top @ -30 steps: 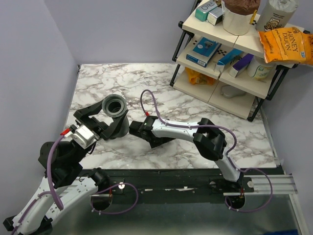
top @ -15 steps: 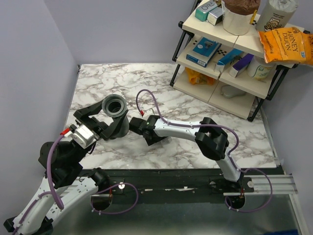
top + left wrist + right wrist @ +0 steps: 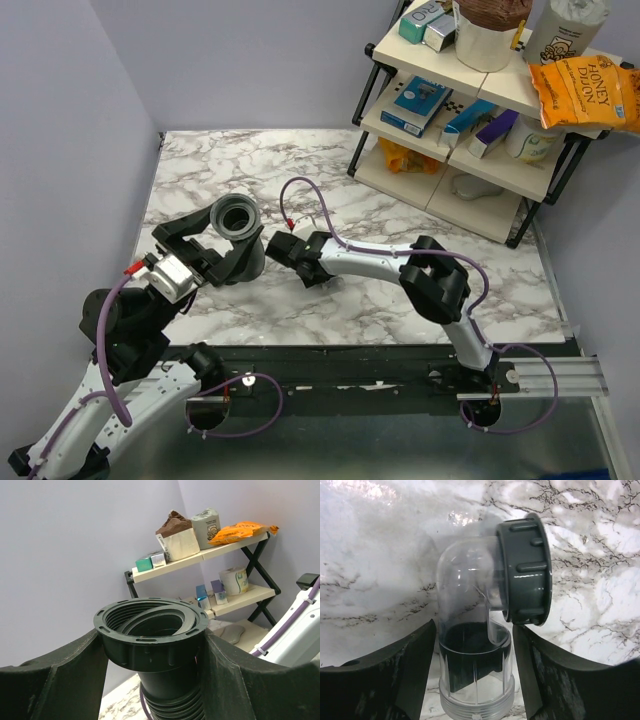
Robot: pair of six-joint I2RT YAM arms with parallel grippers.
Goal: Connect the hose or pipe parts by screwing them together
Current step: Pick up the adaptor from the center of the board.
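Your left hand (image 3: 152, 652) is clamping the hose (image 3: 150, 635) upright, mouth facing up. Just right of it, your right hand (image 3: 474, 645) is straddling the fitting (image 3: 470, 580) lying on the surface (image 3: 380, 555); whether it is gripping, I cannot tell.

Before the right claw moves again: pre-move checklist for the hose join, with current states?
1. Left claw holds the black ribbed flexible hose: ok, fingers press both sides of its black collar nut.
2. Hose mouth free: ok, threads face up, nothing screwed in.
3. Right claw centred over the clear plastic elbow fitting: ok, one finger on each side of the barrel.
4. Right claw's grip is firm: cannot tell, contact unclear.
5. Elbow is off the white marble table: not ok, it lies there, grey ribbed collar nut sideways.
6. Parts joined: not ok, apart.
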